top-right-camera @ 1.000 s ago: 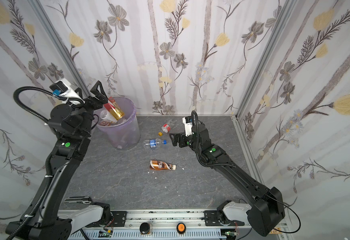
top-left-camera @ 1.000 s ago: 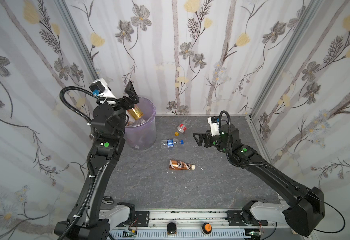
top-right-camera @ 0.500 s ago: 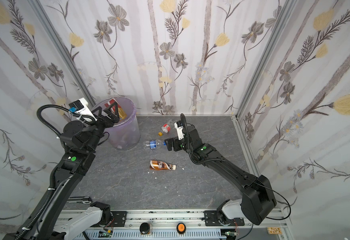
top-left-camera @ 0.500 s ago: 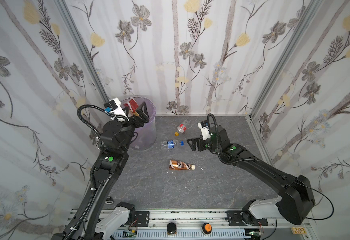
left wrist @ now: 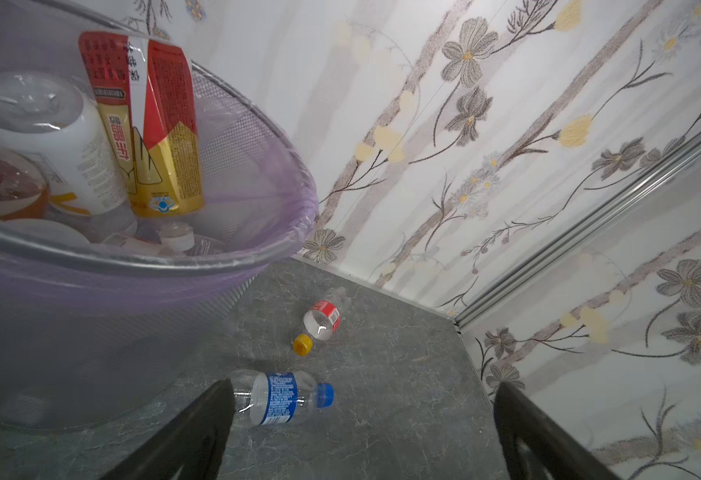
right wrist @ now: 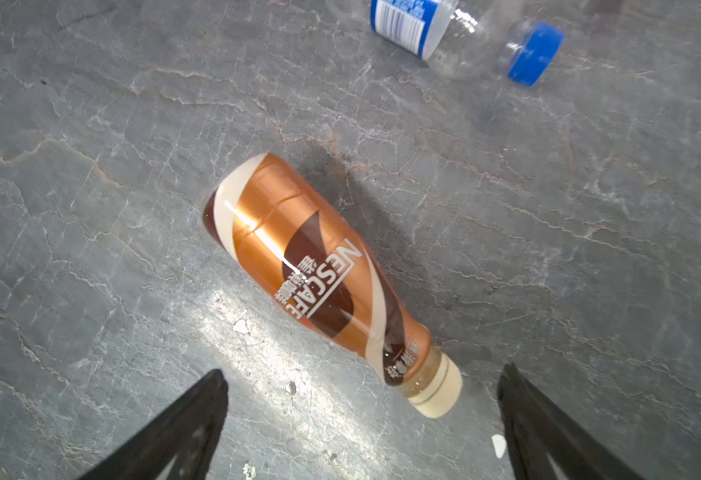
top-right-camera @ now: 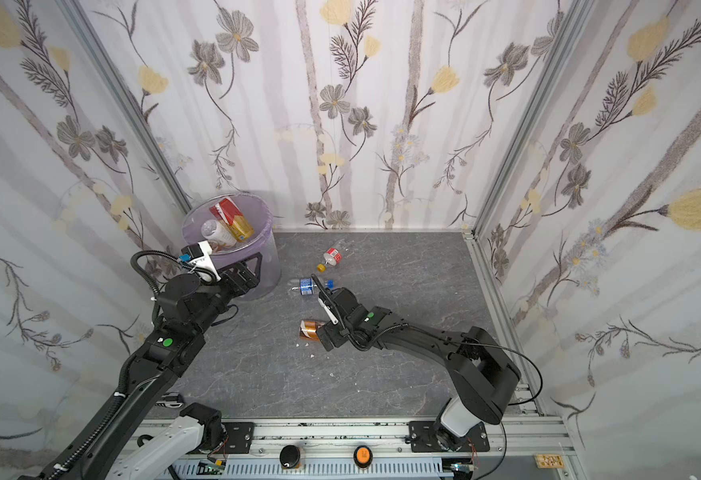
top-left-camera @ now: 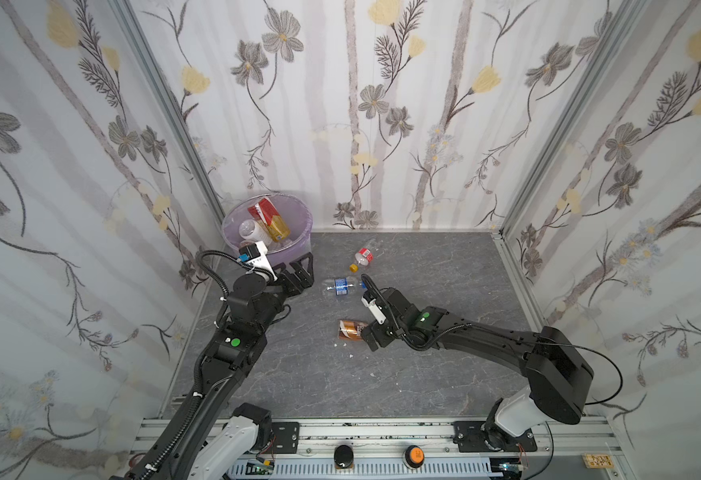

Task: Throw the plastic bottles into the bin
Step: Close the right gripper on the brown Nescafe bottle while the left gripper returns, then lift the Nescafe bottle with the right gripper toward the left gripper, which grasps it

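Observation:
The bin [top-left-camera: 305,239] [top-right-camera: 272,266] [left wrist: 216,264], pale purple with a bag liner, stands in the back left corner. It holds a red-and-gold bottle [top-left-camera: 268,219] [left wrist: 149,124] and a white-labelled one [left wrist: 49,137]. On the floor lie a brown coffee bottle [top-left-camera: 349,330] [top-right-camera: 308,329] [right wrist: 311,270], a clear blue-capped bottle [top-left-camera: 342,286] [top-right-camera: 306,286] [left wrist: 276,399] and a red-labelled, yellow-capped bottle [top-left-camera: 364,255] [left wrist: 324,318]. My left gripper [top-left-camera: 301,270] [left wrist: 363,390] is open and empty beside the bin's front wall. My right gripper [top-left-camera: 368,336] [right wrist: 361,374] is open just over the brown bottle's cap end.
Flowered walls close in the grey floor [top-left-camera: 423,374] on three sides, with metal corner posts [top-left-camera: 166,104]. Small white crumbs [right wrist: 240,326] lie near the brown bottle. The rail with the arm bases [top-left-camera: 382,432] runs along the front edge.
My left gripper has dropped from above the bin's rim to its front side. My right gripper has swung from beside the blue-capped bottle forward to the brown bottle. Both stay open.

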You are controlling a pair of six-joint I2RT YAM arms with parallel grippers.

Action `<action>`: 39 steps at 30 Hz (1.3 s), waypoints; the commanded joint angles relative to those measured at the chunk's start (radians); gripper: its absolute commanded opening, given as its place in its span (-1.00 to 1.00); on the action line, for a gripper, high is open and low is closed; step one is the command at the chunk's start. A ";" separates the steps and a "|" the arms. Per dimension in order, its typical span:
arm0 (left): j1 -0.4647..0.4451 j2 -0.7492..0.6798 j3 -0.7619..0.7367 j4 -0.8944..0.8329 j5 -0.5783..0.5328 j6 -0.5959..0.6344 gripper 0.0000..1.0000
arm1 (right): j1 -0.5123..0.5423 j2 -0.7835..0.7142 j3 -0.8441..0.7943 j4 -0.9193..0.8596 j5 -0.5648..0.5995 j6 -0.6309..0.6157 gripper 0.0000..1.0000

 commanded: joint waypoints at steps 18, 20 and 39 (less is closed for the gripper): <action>-0.013 -0.051 -0.101 -0.010 0.026 -0.108 1.00 | 0.035 0.231 0.053 0.132 0.031 -0.014 0.69; -0.012 -0.049 -0.102 -0.011 0.025 -0.108 1.00 | 0.031 0.232 0.042 0.145 0.030 -0.008 0.60; -0.018 -0.005 -0.080 -0.010 0.038 -0.141 1.00 | -0.036 0.169 -0.062 0.264 -0.054 0.037 -0.03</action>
